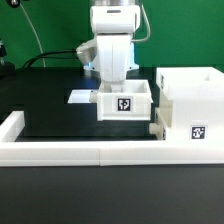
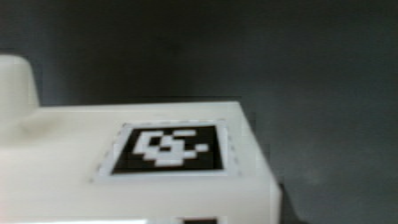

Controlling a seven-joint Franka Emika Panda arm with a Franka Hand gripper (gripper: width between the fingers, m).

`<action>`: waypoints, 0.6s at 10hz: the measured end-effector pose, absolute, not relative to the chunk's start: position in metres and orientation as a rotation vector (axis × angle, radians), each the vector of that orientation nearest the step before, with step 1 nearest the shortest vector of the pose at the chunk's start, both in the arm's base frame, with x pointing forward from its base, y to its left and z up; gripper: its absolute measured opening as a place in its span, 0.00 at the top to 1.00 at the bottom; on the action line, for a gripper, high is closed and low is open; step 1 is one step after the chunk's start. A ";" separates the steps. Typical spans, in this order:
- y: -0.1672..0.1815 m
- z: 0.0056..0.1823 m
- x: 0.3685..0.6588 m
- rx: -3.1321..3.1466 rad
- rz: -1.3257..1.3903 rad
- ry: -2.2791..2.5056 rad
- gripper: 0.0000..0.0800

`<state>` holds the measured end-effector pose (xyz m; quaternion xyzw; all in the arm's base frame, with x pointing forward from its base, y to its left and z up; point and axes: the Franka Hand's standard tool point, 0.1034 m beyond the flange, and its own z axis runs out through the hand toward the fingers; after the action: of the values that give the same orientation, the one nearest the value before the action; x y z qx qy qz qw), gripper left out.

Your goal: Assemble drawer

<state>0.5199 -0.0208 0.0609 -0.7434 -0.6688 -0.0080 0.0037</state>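
Note:
A small white open-top tray (image 1: pixel 125 104) with a black-and-white tag on its near face is held in my gripper. The tall open-fronted box housing (image 1: pixel 192 100) stands right beside it on the exterior view's right, with a tag low on its front. A small white part (image 1: pixel 157 127), perhaps the second tray, sits against the housing's lower corner. My gripper (image 1: pixel 112 88) reaches straight down into the tray's left end, and its fingertips are hidden behind the tray wall. The wrist view's lower left is filled by a blurred white tagged face of the tray (image 2: pixel 173 148). No fingers show clearly there.
A long low white wall (image 1: pixel 70 152) edges the table's front and turns back at the exterior view's left (image 1: pixel 10 125). The marker board (image 1: pixel 80 97) lies flat behind the tray's left side. Black table shows to the left (image 1: pixel 50 110).

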 end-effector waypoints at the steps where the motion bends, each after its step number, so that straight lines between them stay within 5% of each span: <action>1: -0.021 0.061 0.520 -2.330 -0.025 -2.096 0.95; 6: -0.017 0.060 0.526 -2.282 -0.026 -2.141 0.95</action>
<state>0.5264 -0.0165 0.0600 -0.7293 -0.6841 -0.0082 0.0063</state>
